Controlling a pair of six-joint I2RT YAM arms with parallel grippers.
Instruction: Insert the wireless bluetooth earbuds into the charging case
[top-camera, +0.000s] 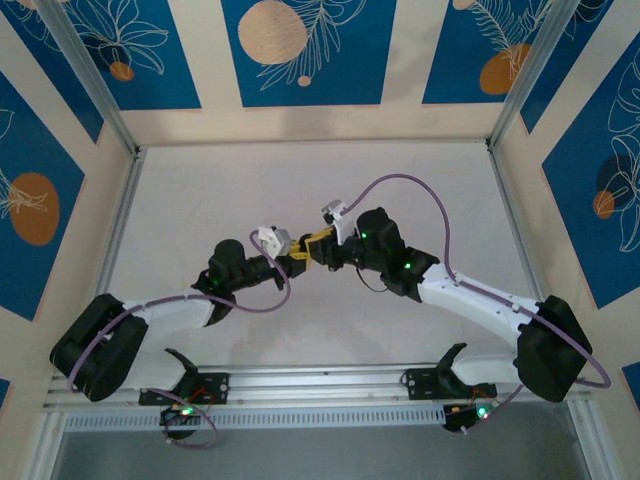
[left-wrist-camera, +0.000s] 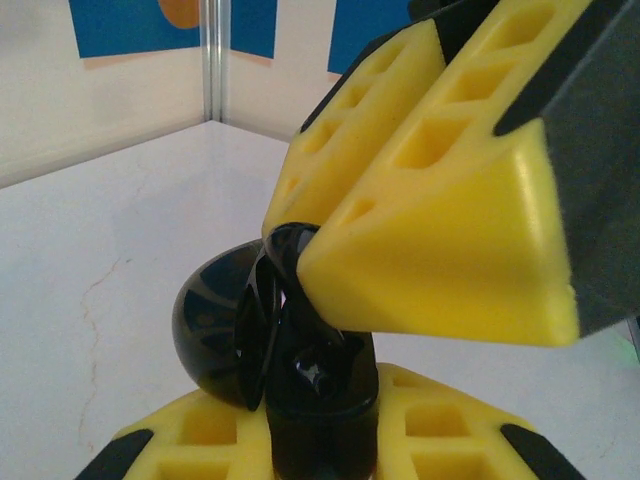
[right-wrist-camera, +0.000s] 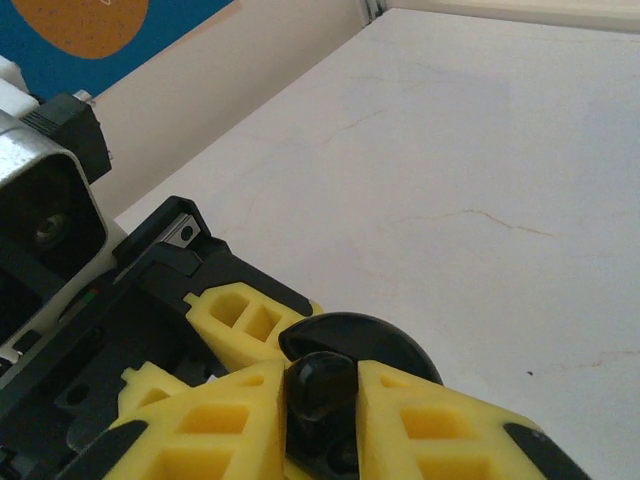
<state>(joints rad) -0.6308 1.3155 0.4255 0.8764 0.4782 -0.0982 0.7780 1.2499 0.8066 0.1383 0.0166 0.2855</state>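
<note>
Up close, at the bottom of the left wrist view, the left gripper was clenched on the charging case. The glossy black shell sat between its yellow fingers, with the domed lid standing open toward the left of the frame. Just behind, the right gripper pointed in from the upper right, pinched on a stubby black earbud at the case's mouth. Whether the piece sat in its well could not be told, as the pocket was hidden. Farther back lay the pale table, and beyond it the blue-panelled wall. From above, both arms met at centre frame, with case and earbud off the surface.

The earbud was judged light, hard and slick, likely to squirt out of a heavy squeeze. It was best pinched gently across its short body, with the entering end left free. The rigid, polished case seemed apt to twist, so its lower shell, away from the hinge, looked the safest hold.
</note>
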